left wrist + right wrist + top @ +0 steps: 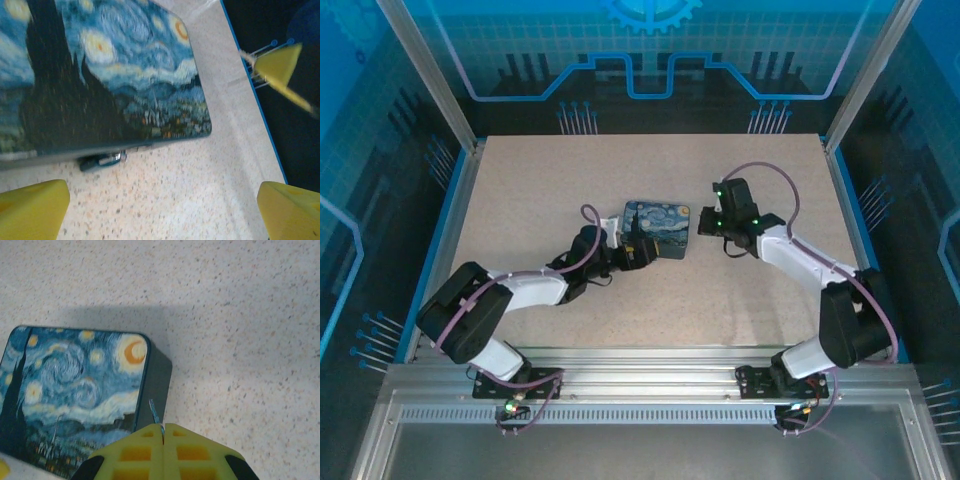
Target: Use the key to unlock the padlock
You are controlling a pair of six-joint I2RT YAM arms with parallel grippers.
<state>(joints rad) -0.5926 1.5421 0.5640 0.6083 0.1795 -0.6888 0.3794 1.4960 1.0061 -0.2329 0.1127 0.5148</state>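
Observation:
The painted night-sky box (657, 229) lies at mid-table. A small blue padlock (101, 160) with a silvery shackle pokes out from under the box's (100, 75) near edge. My left gripper (165, 212) is open, its yellow fingers (30, 210) wide apart over bare table just short of the padlock. In the top view the left gripper (638, 252) sits at the box's near-left side. My right gripper (163, 429) is shut on the key (155, 412), whose thin blade sticks out beside the box's (75, 390) dark right wall. From above, the right gripper (712, 222) is just right of the box.
The speckled tabletop (740, 300) is ringed by aluminium rails and blue panels; its right border (250, 95) runs close to the left wrist's view. A blurred yellow wedge (277, 65) shows at that view's upper right.

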